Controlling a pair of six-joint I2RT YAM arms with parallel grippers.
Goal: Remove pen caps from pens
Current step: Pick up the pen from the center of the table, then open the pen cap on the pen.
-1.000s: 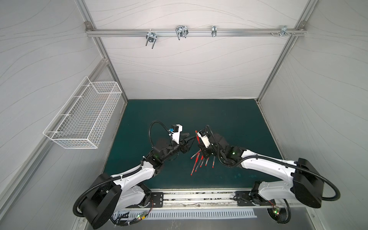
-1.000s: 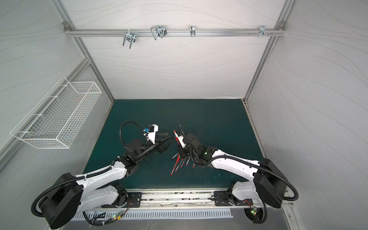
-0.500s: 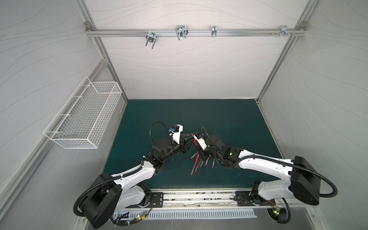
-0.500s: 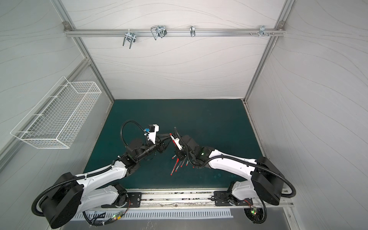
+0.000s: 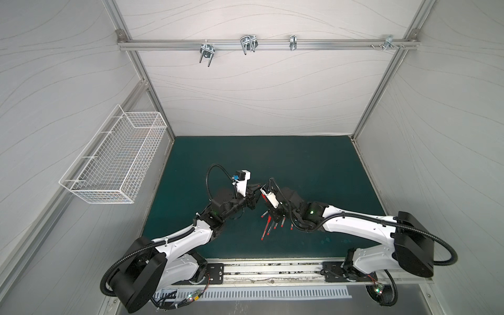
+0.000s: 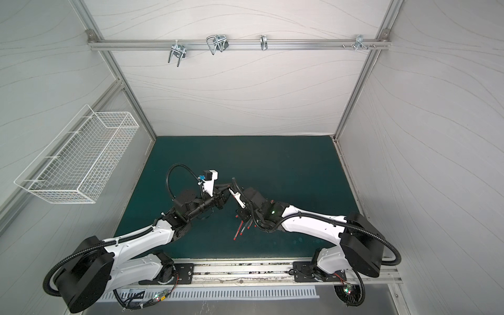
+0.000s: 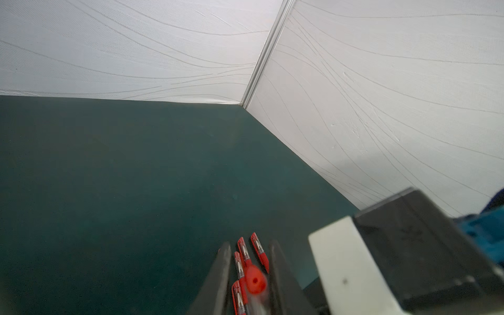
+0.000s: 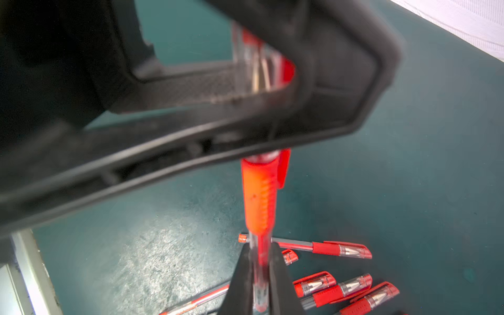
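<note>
Left claw (image 7: 250,246) has narrowed around cap (image 7: 255,282) on pen (image 8: 259,207) in right claw (image 8: 261,246).

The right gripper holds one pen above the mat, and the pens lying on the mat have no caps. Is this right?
Not quite. The right gripper does hold a pen, but the pens on the mat still wear their caps; the right wrist view shows it.

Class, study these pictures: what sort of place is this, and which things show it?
Probably a robotics lab test cell: white panel walls on an aluminium frame, a left arm and right arm on a base rail, and a green mat.
</note>
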